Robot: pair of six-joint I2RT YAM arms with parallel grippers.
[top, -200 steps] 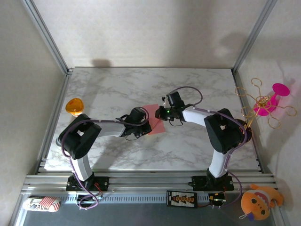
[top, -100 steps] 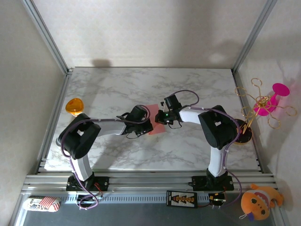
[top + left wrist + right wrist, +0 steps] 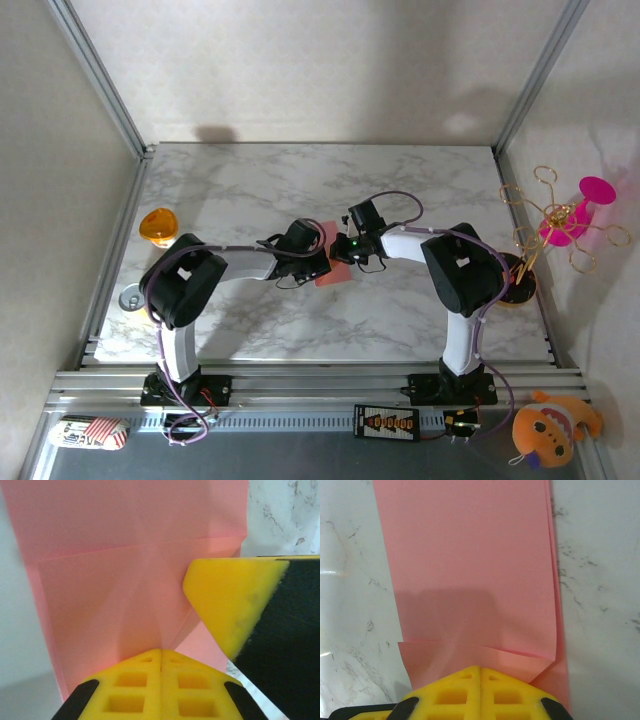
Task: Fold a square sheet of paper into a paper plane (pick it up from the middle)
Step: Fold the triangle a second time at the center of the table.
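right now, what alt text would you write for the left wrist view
A creased salmon-pink sheet of paper covers most of the frame, with the closed yellow fingertips of the left gripper meeting it at the bottom edge. The right gripper, yellow and black, sits over the paper at the right, and the marble table shows at the top right.

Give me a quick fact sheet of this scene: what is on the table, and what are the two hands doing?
Table: white marble
Paper: salmon pink, partly folded and creased, lying flat mid-table between the hands
Left hand: shut, tip on the paper
Right hand: shut, tip at the edge of a folded flap
Progress: early folds, no dart shape yet
Left edge: orange disc
Right side: magenta flower toy
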